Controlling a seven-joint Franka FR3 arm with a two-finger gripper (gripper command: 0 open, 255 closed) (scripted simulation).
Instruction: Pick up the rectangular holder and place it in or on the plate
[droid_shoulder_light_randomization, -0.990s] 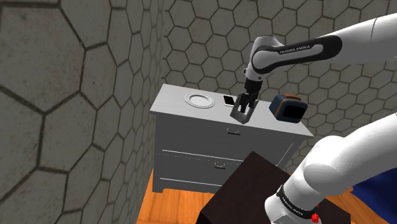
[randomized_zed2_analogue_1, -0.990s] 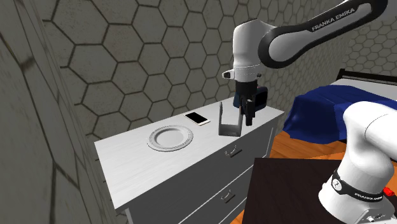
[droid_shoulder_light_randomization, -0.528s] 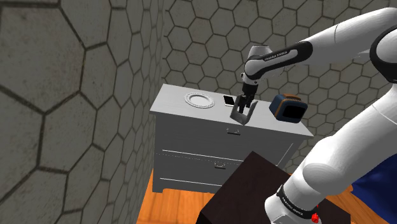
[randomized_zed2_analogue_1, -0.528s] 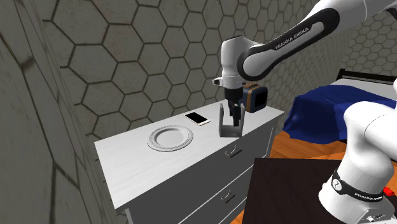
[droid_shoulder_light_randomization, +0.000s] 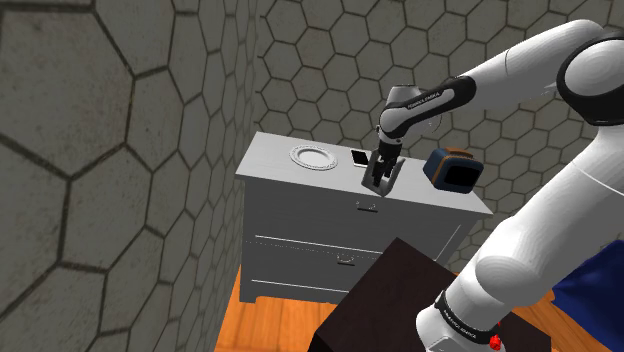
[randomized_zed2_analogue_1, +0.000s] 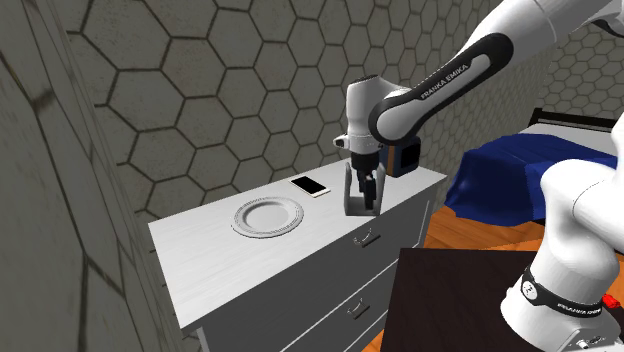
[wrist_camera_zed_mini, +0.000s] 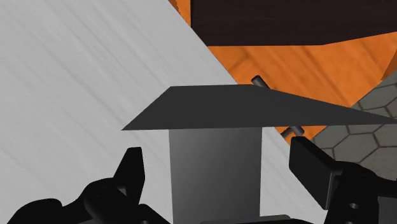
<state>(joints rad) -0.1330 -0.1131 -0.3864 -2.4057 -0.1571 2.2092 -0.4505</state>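
A dark grey rectangular holder (droid_shoulder_light_randomization: 379, 183) (randomized_zed2_analogue_1: 358, 204) stands upright near the front edge of a white dresser (droid_shoulder_light_randomization: 275, 166) (randomized_zed2_analogue_1: 215, 250). My black gripper (droid_shoulder_light_randomization: 380, 172) (randomized_zed2_analogue_1: 364, 192) has come down over it from above. In the wrist view the holder's upright wall (wrist_camera_zed_mini: 216, 172) sits between my two fingers (wrist_camera_zed_mini: 130, 173), with a gap on each side, so the gripper (wrist_camera_zed_mini: 219, 168) is open and holds nothing. A round white plate (droid_shoulder_light_randomization: 312, 157) (randomized_zed2_analogue_1: 267, 216) lies on the dresser top, toward the shoulder view's left of the holder.
A white phone (droid_shoulder_light_randomization: 358, 158) (randomized_zed2_analogue_1: 311, 186) lies flat between plate and holder. A blue and orange boxy object (droid_shoulder_light_randomization: 452, 170) (randomized_zed2_analogue_1: 406, 157) stands at the dresser's far end. The dark stand box (droid_shoulder_light_randomization: 390, 300) sits in front of the drawers. A blue bed (randomized_zed2_analogue_1: 510, 170) lies beyond, and hexagon-tiled walls are close behind.
The arm has swung the gripper from beside the holder to over it and lowered it, so the open fingers now straddle the holder's wall. The holder has not moved.
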